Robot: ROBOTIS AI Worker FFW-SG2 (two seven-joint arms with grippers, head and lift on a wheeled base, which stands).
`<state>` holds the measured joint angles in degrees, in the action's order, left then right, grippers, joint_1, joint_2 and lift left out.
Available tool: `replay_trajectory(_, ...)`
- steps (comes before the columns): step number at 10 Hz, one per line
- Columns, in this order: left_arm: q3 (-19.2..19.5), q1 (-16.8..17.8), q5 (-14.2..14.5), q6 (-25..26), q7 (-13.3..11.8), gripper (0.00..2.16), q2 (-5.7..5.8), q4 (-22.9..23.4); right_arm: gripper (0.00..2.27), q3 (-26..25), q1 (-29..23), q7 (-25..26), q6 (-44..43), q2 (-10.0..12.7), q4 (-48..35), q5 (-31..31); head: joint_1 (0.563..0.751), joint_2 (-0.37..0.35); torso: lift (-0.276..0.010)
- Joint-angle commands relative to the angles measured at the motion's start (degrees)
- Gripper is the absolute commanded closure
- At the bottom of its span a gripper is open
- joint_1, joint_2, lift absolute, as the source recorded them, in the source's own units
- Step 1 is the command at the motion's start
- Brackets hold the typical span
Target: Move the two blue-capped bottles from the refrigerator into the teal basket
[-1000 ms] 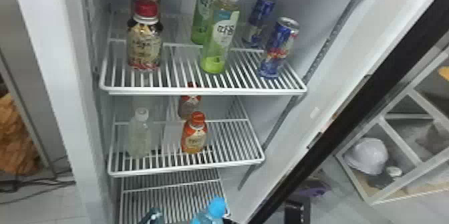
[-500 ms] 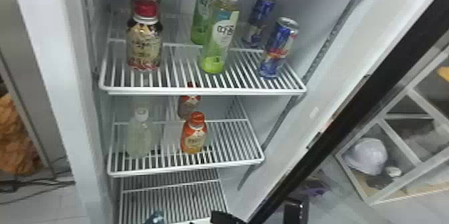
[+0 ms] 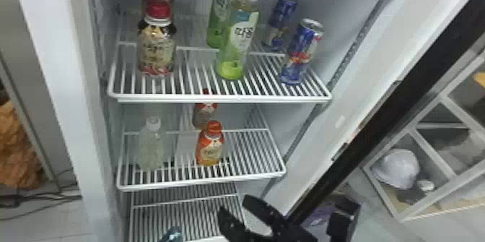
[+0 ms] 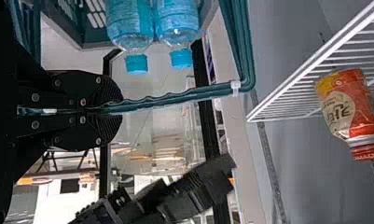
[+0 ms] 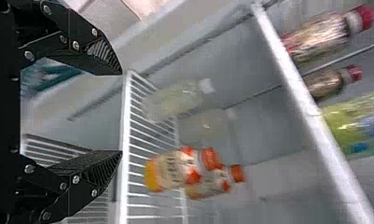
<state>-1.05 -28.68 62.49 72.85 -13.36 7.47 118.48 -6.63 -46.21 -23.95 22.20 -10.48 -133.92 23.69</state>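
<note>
Head view: raised the right claw [image 3: 234, 203], wide open and empty; with the left claw [image 4: 121, 109] clamped on the teal basket [image 4: 175, 98], held both blue-capped bottles [image 4: 129, 32] beyond it, apparently inside, so likely finished placing

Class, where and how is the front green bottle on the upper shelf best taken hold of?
Likely the front green bottle is best gripped mid-body from the open front: it stands upright near the shelf's front edge, its tall sides fairly straight, its twin close behind.
</note>
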Motion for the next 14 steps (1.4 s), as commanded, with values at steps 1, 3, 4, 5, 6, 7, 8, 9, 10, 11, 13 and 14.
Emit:
replay_trajectory(1, 0.0, 0.1, 0.0, 0.0, 0.0, 1.11, 0.00, 0.0, 0.46, 0.0, -0.1, 0.3, -5.3, 0.5, 0.5, -1.2, 0.695, -0.350, -0.136)
replay_trajectory(3, -0.1, 0.1, 0.0, 0.0, 0.0, 1.11, -0.09, 0.0, 0.46, 0.0, 0.6, 1.4, -13.1, 1.2, 3.5, -3.2, 0.695, -0.350, -0.136)
replay_trajectory(4, -0.2, 0.1, 0.0, 0.0, 0.0, 1.11, -0.09, 0.0, 0.46, 0.0, 1.4, 2.1, -18.0, 1.7, 5.3, -4.9, 0.695, -0.350, -0.136)
replay_trajectory(5, -0.3, 0.3, 0.0, 0.0, 0.0, 1.11, -0.09, 0.0, 0.46, 0.0, 1.6, 3.2, -21.4, 2.0, 6.3, -6.2, 0.695, -0.350, -0.136)
replay_trajectory(6, -0.3, 0.1, 0.1, 0.0, 0.0, 1.11, -0.09, 0.0, 0.46, 0.1, 1.8, 4.8, -23.5, 2.2, 7.2, -6.9, 0.695, -0.350, -0.136)
replay_trajectory(7, -0.3, 0.0, 0.1, 0.0, 0.0, 1.11, -0.09, 0.0, 0.46, 0.5, 1.8, 7.1, -25.7, 2.4, 7.9, -7.8, 0.695, -0.350, -0.136)
replay_trajectory(8, -0.3, 0.0, 0.1, 0.1, 0.0, 1.11, -0.09, 0.0, 0.46, 1.1, 1.8, 9.4, -28.0, 2.4, 8.0, -8.9, 0.695, -0.350, -0.136)
replay_trajectory(9, -0.4, 0.0, 0.2, 0.0, 0.0, 1.11, -0.09, 0.0, 0.46, 1.5, 1.6, 11.4, -29.7, 2.4, 8.3, -10.1, 0.695, -0.350, -0.136)
replay_trajectory(10, -0.4, 0.0, 0.2, 0.0, 0.0, 1.11, -0.09, 0.0, 0.46, 2.1, 1.4, 13.6, -31.3, 2.3, 8.3, -10.9, 0.695, -0.350, -0.136)
replay_trajectory(11, -0.4, 0.0, 0.2, 0.0, 0.0, 1.11, 0.00, 0.0, 0.46, 2.7, 1.1, 16.3, -32.6, 2.2, 8.3, -11.6, 0.695, -0.350, -0.136)
replay_trajectory(13, -0.3, -0.4, 0.2, 0.0, -0.1, 1.11, -0.09, 0.0, 0.46, 3.6, 0.8, 19.5, -33.3, 2.0, 9.3, -12.1, 0.695, -0.350, -0.136)
replay_trajectory(14, -0.3, -0.6, 0.1, 0.0, -0.1, 1.11, -0.09, 0.0, 0.47, 3.6, 0.8, 19.6, -34.0, 2.1, 9.5, -12.1, 0.695, -0.350, -0.136)
